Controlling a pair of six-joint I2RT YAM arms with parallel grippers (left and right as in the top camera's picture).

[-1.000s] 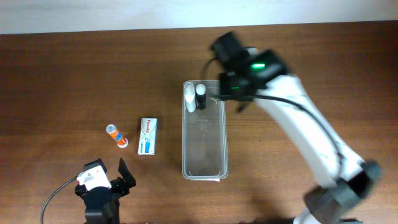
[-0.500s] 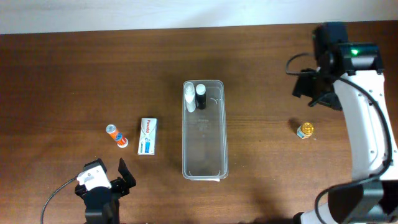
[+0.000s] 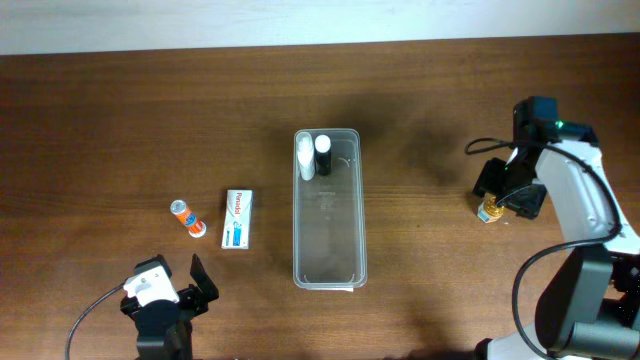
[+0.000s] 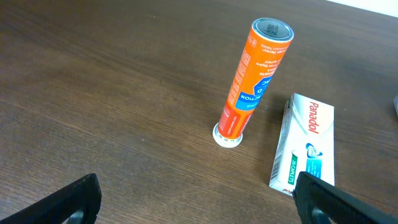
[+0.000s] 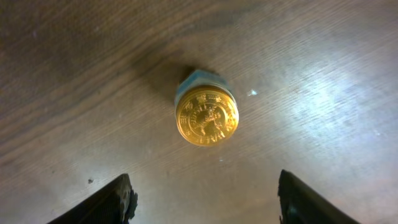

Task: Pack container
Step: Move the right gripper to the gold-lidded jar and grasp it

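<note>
The long clear plastic container (image 3: 330, 245) lies in the middle of the table. A white bottle (image 3: 305, 157) and a white-capped black bottle (image 3: 323, 155) lie in its far end. A small gold-capped jar (image 3: 490, 210) stands on the table at the right; it shows from above in the right wrist view (image 5: 206, 115). My right gripper (image 3: 506, 192) is open and empty right above the jar (image 5: 205, 202). An orange tube (image 3: 187, 219) (image 4: 254, 78) and a white-and-blue Panadol carton (image 3: 238, 219) (image 4: 305, 149) lie at the left. My left gripper (image 3: 196, 285) (image 4: 196, 202) is open and empty near the front edge.
The brown wooden table (image 3: 120, 120) ends at a pale wall along the far edge. A grey cable (image 3: 85, 318) runs from the left arm at the front left.
My right arm has swung from the container's far end to the right side of the table and come down over the gold-capped jar. The left arm has not moved.
</note>
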